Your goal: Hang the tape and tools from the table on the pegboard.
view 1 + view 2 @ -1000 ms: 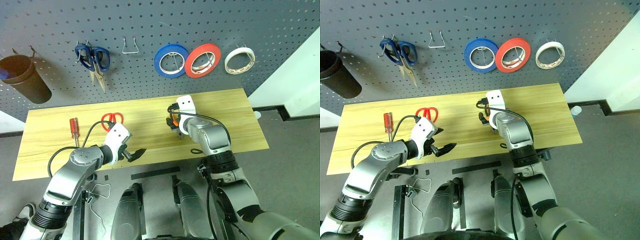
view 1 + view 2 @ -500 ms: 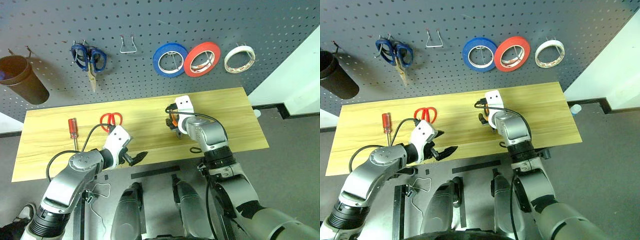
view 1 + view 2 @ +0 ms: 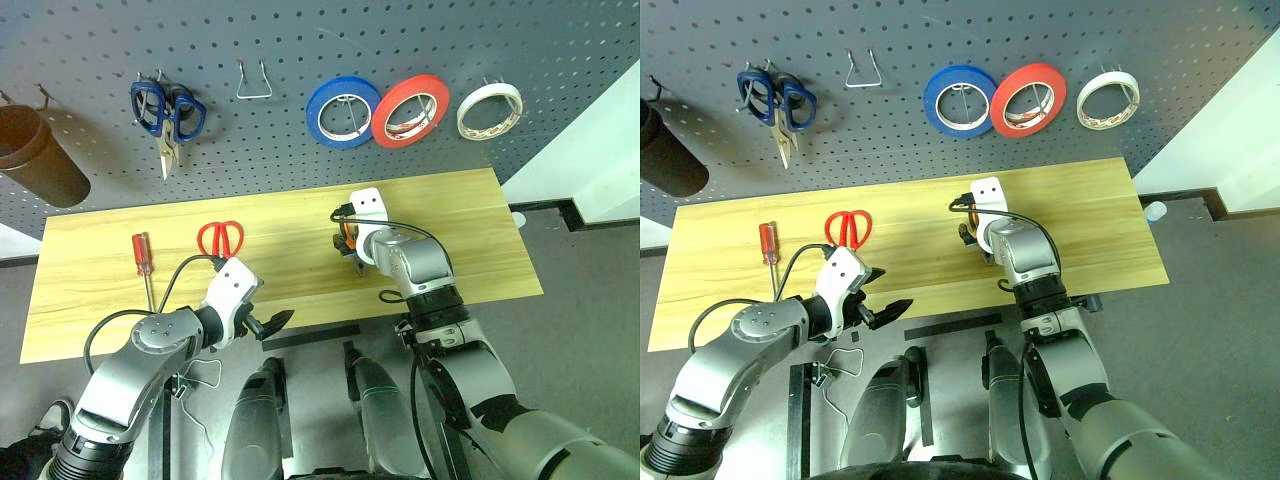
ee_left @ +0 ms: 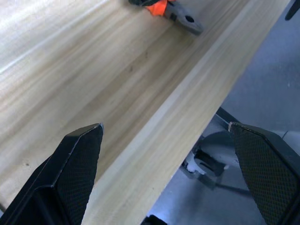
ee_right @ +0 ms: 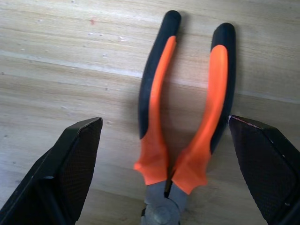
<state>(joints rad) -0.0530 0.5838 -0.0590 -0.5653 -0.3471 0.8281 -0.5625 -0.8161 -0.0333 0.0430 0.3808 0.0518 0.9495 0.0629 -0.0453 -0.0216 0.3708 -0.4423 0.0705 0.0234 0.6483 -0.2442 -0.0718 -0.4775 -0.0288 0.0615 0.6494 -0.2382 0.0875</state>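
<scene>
Right gripper (image 5: pixel 164 140) spread wide over the pliers (image 5: pixel 187 117), not gripping them.

Left gripper (image 3: pixel 268 322), also wide open and empty, hangs at the near edge of the table (image 3: pixel 480 230). The pliers lie mid-table between the right fingers, untouched. Further left lie the red scissors (image 3: pixel 221 238) and the screwdriver (image 3: pixel 145 260). Behind, on the pegboard (image 3: pixel 400 40), the white tape (image 3: pixel 487 110) hangs rightmost, beside a red roll (image 3: pixel 408 110) and a blue roll (image 3: pixel 343 112).

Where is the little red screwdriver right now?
In the left eye view, the red-handled screwdriver lies on the left part of the wooden table, just left of the red-handled scissors and below the blue-handled scissors hanging on the pegboard.
</scene>
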